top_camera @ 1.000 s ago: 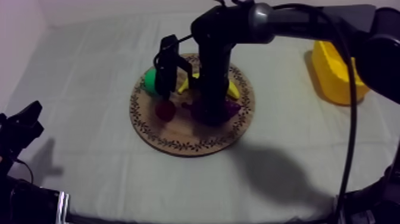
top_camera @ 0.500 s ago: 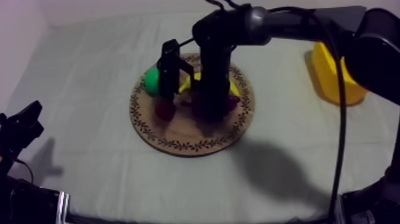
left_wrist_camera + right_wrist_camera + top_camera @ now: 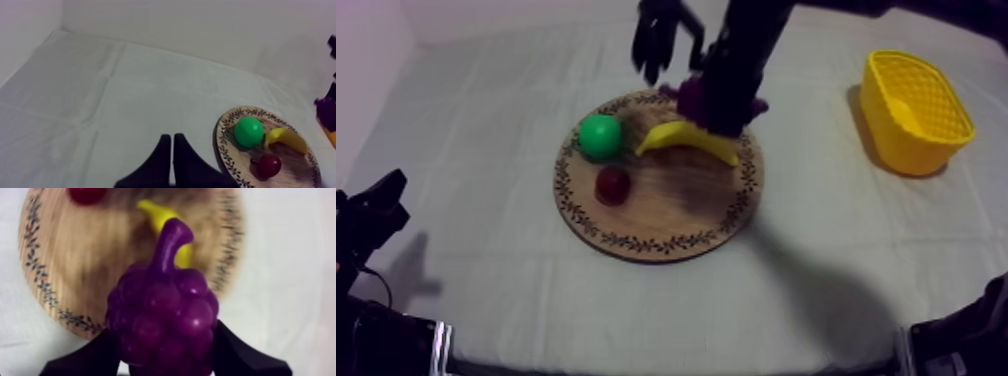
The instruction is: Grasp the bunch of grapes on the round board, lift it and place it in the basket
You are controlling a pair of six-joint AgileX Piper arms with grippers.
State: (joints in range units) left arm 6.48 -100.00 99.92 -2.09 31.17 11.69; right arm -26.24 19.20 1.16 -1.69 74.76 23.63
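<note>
The purple bunch of grapes (image 3: 165, 320) hangs above the round wooden board (image 3: 55, 273), with my right gripper (image 3: 165, 345) shut on it and a black finger (image 3: 92, 355) at each side. From above, the grapes (image 3: 689, 96) are in my right gripper (image 3: 721, 100) over the board's (image 3: 658, 225) far edge. The yellow basket (image 3: 916, 112) stands at the right, well apart from the grapes. My left gripper (image 3: 376, 205) rests low at the left, and its fingers (image 3: 171, 152) lie together as a narrow wedge.
On the board lie a green ball (image 3: 600, 135), a banana (image 3: 688, 143) and a small red fruit (image 3: 613, 185). The left wrist view has the same ball (image 3: 248, 131), banana (image 3: 286, 140) and red fruit (image 3: 269, 165).
My right arm has risen from the board's middle with the grapes and drawn back toward the far edge. The left arm has not moved.
</note>
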